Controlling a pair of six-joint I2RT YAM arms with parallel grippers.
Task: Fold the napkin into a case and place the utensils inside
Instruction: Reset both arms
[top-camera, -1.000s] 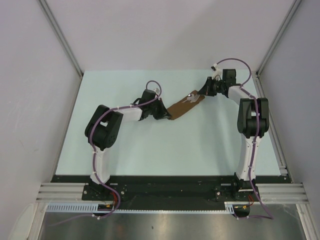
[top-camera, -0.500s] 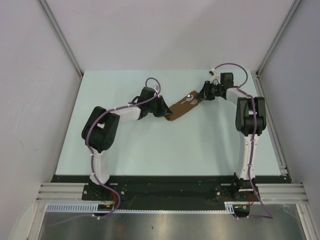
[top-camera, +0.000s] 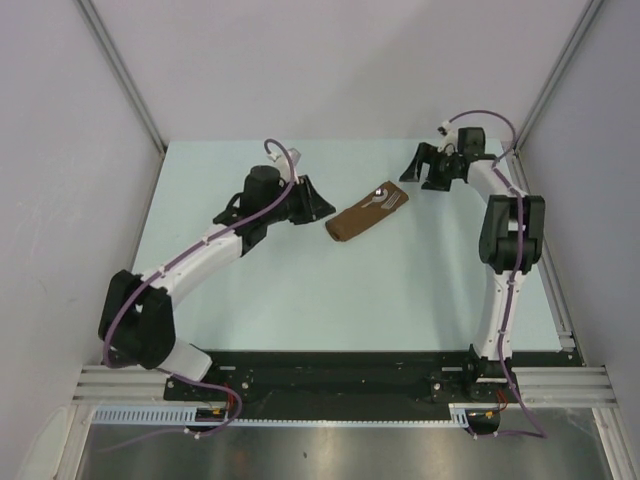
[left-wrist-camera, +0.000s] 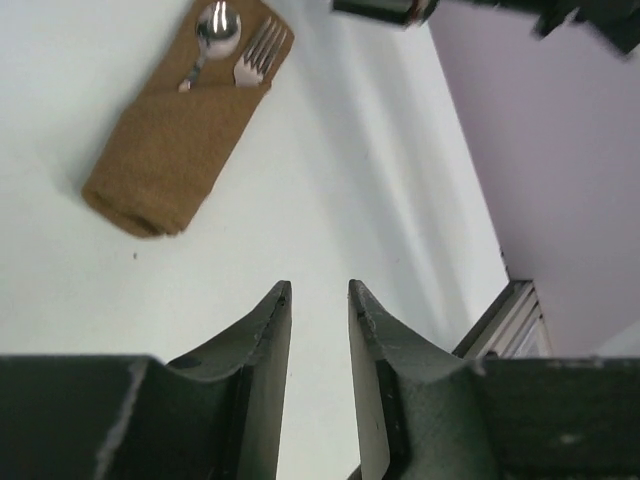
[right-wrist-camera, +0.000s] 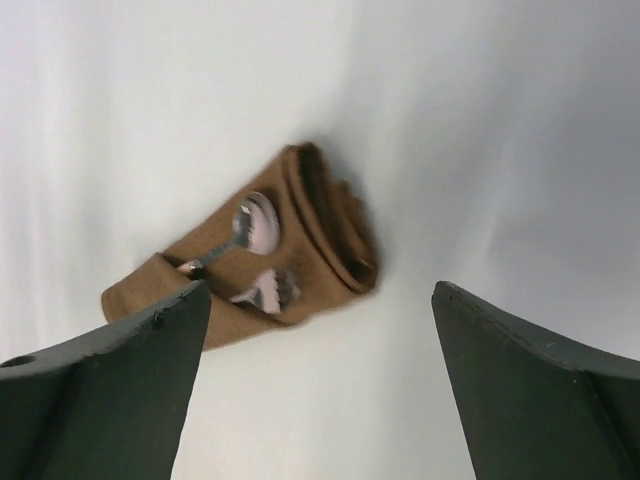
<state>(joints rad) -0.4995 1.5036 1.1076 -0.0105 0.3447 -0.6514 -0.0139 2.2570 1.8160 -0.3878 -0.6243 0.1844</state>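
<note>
The napkin lies folded into a narrow brown case (top-camera: 362, 216) on the table, tilted, with its open end at the far right. The utensils, a spoon (left-wrist-camera: 218, 30) and a fork (left-wrist-camera: 258, 60), stick out of that end with their silver heads showing (top-camera: 381, 195). My left gripper (top-camera: 328, 208) hovers just left of the case, its fingers a narrow gap apart with nothing between them (left-wrist-camera: 318, 290). My right gripper (top-camera: 404, 175) is off the case's far right end, open wide and empty (right-wrist-camera: 320, 290). The case (right-wrist-camera: 250, 265) lies beyond its fingertips.
The pale table (top-camera: 300, 290) is walled by grey panels, with metal rails along the left edge (top-camera: 135, 90) and the right edge (top-camera: 545, 250). The arms' black base bar (top-camera: 330, 375) runs along the near edge.
Both grippers have opened and let go of the case. The left arm has pulled back to the left and the right arm back to the far right. The case lies free on the table.
</note>
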